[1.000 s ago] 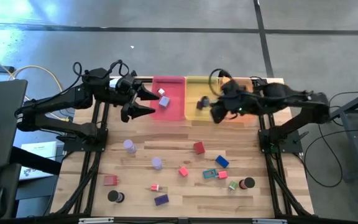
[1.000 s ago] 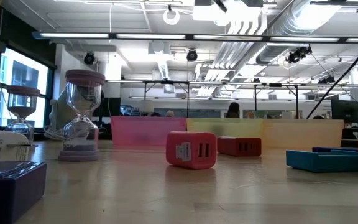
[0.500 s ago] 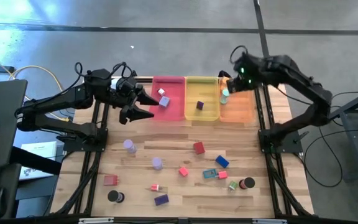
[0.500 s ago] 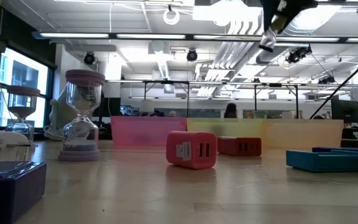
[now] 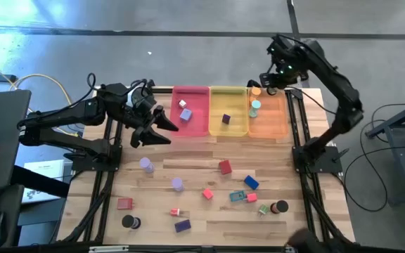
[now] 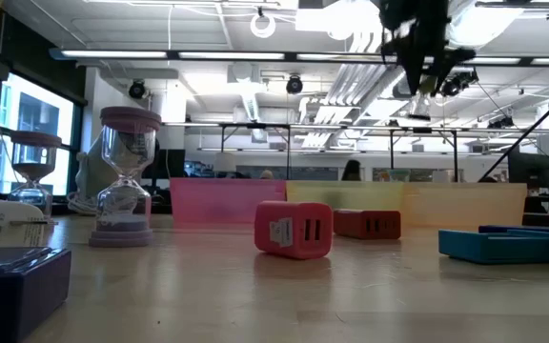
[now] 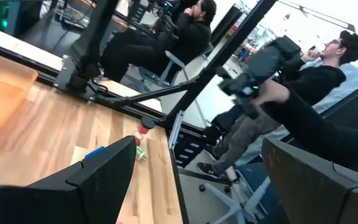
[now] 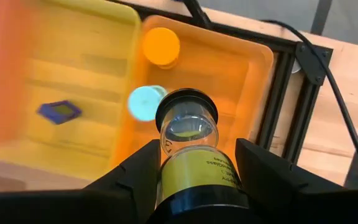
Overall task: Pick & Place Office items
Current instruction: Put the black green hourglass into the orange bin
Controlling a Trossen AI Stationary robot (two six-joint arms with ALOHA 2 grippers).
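Note:
My right gripper point(image 8: 194, 180) hangs high over the far end of the orange tray point(image 5: 269, 126) and is shut on a clear cylinder with black ends and yellow inside point(image 8: 187, 121). The low view shows this gripper point(image 6: 419, 76) well above the table. Under it in the orange tray lie an orange disc point(image 8: 160, 46) and a teal disc point(image 8: 143, 102). A purple block point(image 8: 59, 111) lies in the yellow tray point(image 5: 229, 130). My left gripper point(image 5: 169, 132) is open and level beside the pink tray point(image 5: 192, 126), with nothing between its fingers. My right gripper pinches the cylinder's upper body between its two fingers, one on each side. The fingers point steeply down from above, and the cylinder lies along them with its free end point(image 8: 187, 121) toward the tray. It is lifted clear above the orange tray.
Several loose pieces lie on the near half of the table, among them a red block point(image 5: 224, 166), a blue block point(image 5: 251, 183), lavender cylinders point(image 5: 146, 164) and a black disc point(image 5: 280, 207). A white piece point(image 5: 183, 104) sits in the pink tray. People sit beyond the table point(image 7: 328, 81).
My right gripper has swung with the cylinder from the near end of the yellow and orange trays toward the table's far right, over the orange tray's far end, and has tipped to point more steeply down. My left gripper has turned slightly toward the near edge.

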